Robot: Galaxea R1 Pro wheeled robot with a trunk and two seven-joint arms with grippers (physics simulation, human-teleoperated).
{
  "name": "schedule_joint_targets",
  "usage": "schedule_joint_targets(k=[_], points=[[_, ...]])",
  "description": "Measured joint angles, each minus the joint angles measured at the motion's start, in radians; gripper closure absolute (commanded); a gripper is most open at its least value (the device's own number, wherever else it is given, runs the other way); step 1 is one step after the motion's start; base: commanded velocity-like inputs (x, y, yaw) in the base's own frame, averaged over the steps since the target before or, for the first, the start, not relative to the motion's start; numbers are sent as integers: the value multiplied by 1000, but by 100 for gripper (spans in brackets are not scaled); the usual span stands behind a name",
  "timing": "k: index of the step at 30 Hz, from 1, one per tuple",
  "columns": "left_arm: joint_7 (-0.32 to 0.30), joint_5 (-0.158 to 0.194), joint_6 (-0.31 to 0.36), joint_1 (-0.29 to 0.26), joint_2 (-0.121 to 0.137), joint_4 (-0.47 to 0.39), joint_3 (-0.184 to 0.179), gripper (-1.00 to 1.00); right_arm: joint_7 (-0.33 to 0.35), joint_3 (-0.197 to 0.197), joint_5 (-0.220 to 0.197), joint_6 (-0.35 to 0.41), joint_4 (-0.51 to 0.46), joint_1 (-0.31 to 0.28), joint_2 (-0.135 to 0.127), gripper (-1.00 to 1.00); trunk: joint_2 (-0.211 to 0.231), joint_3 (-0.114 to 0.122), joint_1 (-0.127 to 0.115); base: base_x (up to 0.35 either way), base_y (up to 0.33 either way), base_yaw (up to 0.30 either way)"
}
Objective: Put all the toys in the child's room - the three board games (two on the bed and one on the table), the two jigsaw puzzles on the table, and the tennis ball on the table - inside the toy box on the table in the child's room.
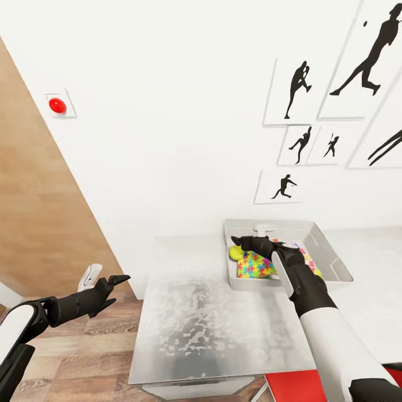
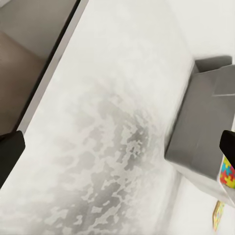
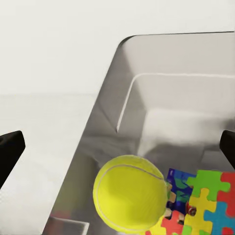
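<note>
Head view: the right gripper reaches over the toy box, where the tennis ball lies by a jigsaw puzzle; the left gripper hangs off the surface at 9 o'clock, fingers' spread unclear. Left wrist view: bare surface, ample room. Right wrist view: fingers wide, empty; ball light, springy, prone to roll, best pinched across its middle, the box wall close by.
</note>
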Motion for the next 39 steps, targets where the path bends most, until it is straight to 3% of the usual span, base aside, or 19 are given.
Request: schedule_joint_targets(k=[7,11,13,18,20,21,22,26,28,31,32,33,34,35,36,37,38,39], points=[[3,-1,-3,0,-1,0,0,-100,2,-6,-4,1,-64,8,-11,-100,0,0,0,0,0,0],[15,-2,-4,0,-2,0,1,-100,1,-8,-3,7,-174,20,-20,-100,0,0,0,0,0,0],[15,-2,-4,0,-2,0,1,-100,1,-9,-3,22,-239,39,-38,-100,0,0,0,0,0,0],[13,-1,-5,5,-3,0,2,-100,3,-30,-11,70,-451,119,-114,-100,0,0,0,0,0,0],[12,-1,-5,6,-4,0,1,-100,3,-57,-14,78,-524,168,-134,-100,0,0,0,-9,-31,0],[12,0,-4,7,-4,-3,1,-100,13,-89,-14,81,-551,189,-142,-100,0,0,0,-73,-150,0],[10,1,-3,7,-5,-11,0,-100,55,-145,-13,83,-574,207,-149,-100,0,0,0,-87,-172,0],[-14,3,8,-13,-6,-30,1,-100,194,-250,-12,98,-594,218,-175,-100,0,0,0,-150,-228,0],[-46,5,15,-59,-5,-33,1,-100,229,-338,-11,192,-598,214,-192,-100,0,0,0,-194,-256,0],[-77,9,30,-108,-11,-34,-3,-100,241,-393,-14,247,-599,208,-217,-100,0,0,0,-166,-213,-49],[-130,7,50,-205,-104,-35,-59,-100,246,-428,-10,281,-600,199,-264,-100,0,0,0,-64,-76,-199],[-134,24,48,-322,-158,-35,-194,-100,245,-453,-13,287,-600,195,-271,-100,0,0,0,-51,-61,-218],[-133,16,51,-329,-181,-35,-189,-100,245,-466,-14,291,-600,194,-273,-100,0,0,0,-11,-13,-278],[-33,3,56,-431,-262,-35,-284,-100,244,-511,-9,329,-599,173,-287,-100,0,0,0,-7,-8,-283],[13,24,48,-523,-391,-36,-336,-100,243,-519,-9,337,-599,169,-298,-100,0,0,0,-5,-7,-285],[36,16,51,-527,-397,-36,-347,-100,243,-520,-10,340,-598,168,-305,-100,0,0,0,-2,-2,-291],[117,23,43,-588,-438,-36,-382,-100,241,-531,-6,345,-598,166,-326,-100,0,0,0,-1,-1,-292],[144,20,39,-615,-453,-35,-400,-100,233,-547,-6,349,-597,165,-336,-100,0,0,0,-1,-1,-292]])
